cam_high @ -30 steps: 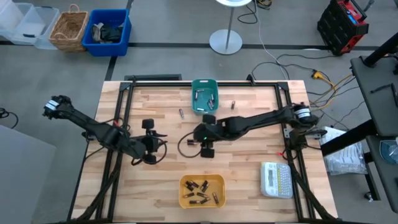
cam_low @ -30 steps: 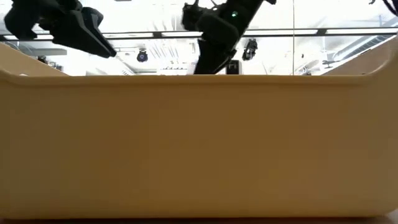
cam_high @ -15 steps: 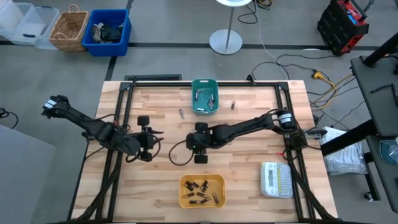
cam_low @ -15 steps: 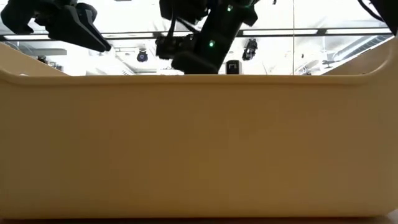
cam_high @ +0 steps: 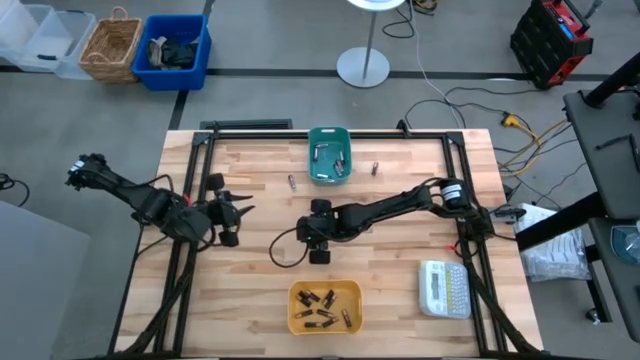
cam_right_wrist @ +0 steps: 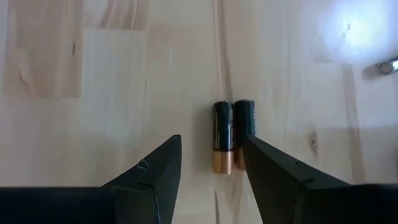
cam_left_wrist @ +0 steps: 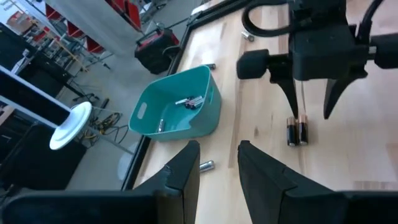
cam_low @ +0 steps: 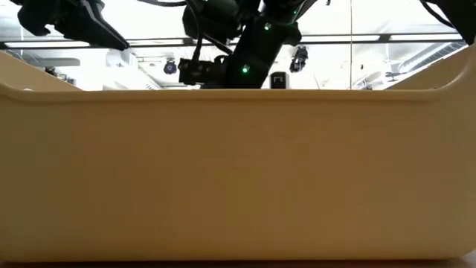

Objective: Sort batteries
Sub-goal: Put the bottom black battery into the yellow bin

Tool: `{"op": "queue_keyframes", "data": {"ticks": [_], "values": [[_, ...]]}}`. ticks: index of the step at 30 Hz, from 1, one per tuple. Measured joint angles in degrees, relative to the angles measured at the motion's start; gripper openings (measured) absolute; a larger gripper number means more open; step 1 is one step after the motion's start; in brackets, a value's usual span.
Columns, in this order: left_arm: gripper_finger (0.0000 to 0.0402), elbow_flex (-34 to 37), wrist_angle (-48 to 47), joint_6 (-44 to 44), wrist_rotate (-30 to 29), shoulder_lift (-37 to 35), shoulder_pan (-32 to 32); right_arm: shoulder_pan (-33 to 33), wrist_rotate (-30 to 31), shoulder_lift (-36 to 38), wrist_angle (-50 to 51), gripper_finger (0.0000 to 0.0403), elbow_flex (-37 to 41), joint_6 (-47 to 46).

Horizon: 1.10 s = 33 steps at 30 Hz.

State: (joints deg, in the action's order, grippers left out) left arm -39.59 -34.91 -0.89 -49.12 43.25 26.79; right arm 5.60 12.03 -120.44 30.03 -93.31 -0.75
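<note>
Two batteries lay side by side, touching, on the worktop at centre frame. The right claw hung directly over them, open and empty, fingers straddling, their long axes parallel to its fingers. The left claw, open, waited farther left.

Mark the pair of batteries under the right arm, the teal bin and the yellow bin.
pair of batteries [cam_right_wrist: 233, 135]: right wrist view, seam between the two touching cells.
teal bin [cam_high: 328, 133]: high view, far rim.
yellow bin [cam_high: 295, 305]: high view, left wall.
</note>
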Motion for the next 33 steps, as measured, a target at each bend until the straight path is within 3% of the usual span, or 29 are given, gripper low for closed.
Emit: {"op": "queue_keyframes", "data": {"ticks": [18, 33], "values": [[0.0090, 0.0, -3.9, 3.3, 0.2, -3.2, 0.0, 0.0, 0.0, -2.4, -1.0, 0.0169, 0.0, -0.8], [0.0090, 0.0, -4.3, 3.6, 0.2, -3.1, 0.0, 0.0, -0.5, -3.6, -0.8, 0.0137, 0.2, -1.2]]}}
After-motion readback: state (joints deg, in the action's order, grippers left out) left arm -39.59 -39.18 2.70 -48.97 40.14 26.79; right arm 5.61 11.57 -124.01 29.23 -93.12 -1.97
